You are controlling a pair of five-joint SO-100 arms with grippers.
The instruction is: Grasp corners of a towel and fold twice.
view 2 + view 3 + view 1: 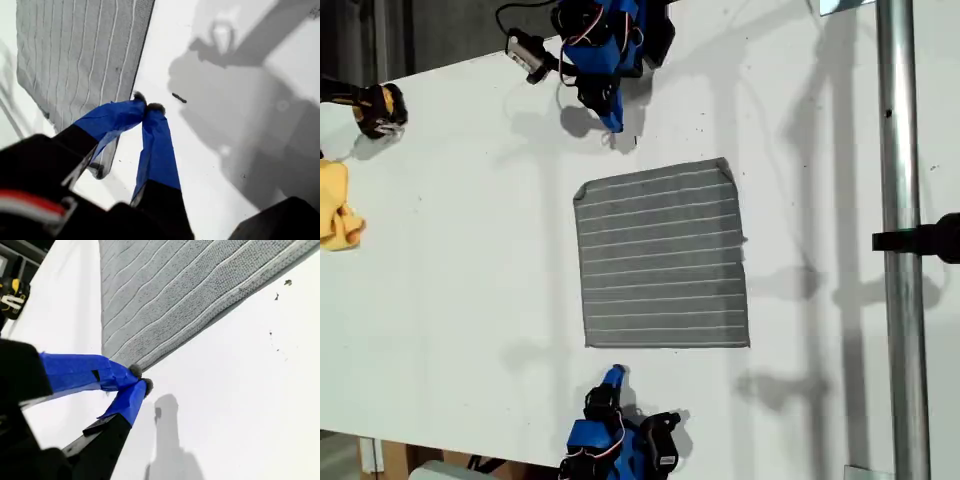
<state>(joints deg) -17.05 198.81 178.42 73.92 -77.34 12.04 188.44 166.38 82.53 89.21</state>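
Grey cloth, thin white stripes: the towel (663, 260) lies flat and unfolded on the white worktop (450, 250), between the two hands. No fold has been made yet.

Exterior view:
- First hand (610, 125) hangs just off one towel edge, pressed together, holding nothing.
- Second hand (613, 376) sits just off the opposite edge, also pressed together and empty.
- The corner nearest my first hand (582, 190) looks slightly turned in. The far one on that edge (725, 168) is clipped too.

First wrist view:
- Fingertips (140, 98) meet over bare worktop.
- The towel (75, 55) lies ahead and to one side, its long edge running right up to the tips.
- The nearest corner is partly hidden behind a blue finger.

Second wrist view:
- Tips of the second hand (140, 377) are closed, just short of the towel's (190, 285) hemmed edge.
- The near corner (107, 347) shows just beyond one finger.
- The weave is ribbed and looks soft and limp.

Judgement: this is the approach to the first grasp. To do it well:
- Spread both hands before descending.
- Straddle each corner tip, one finger sliding under the hem.
- Pinch only the single layer.
- Lift both sides together so the stripes stay parallel.

The turned-in corner may need a deeper bite.
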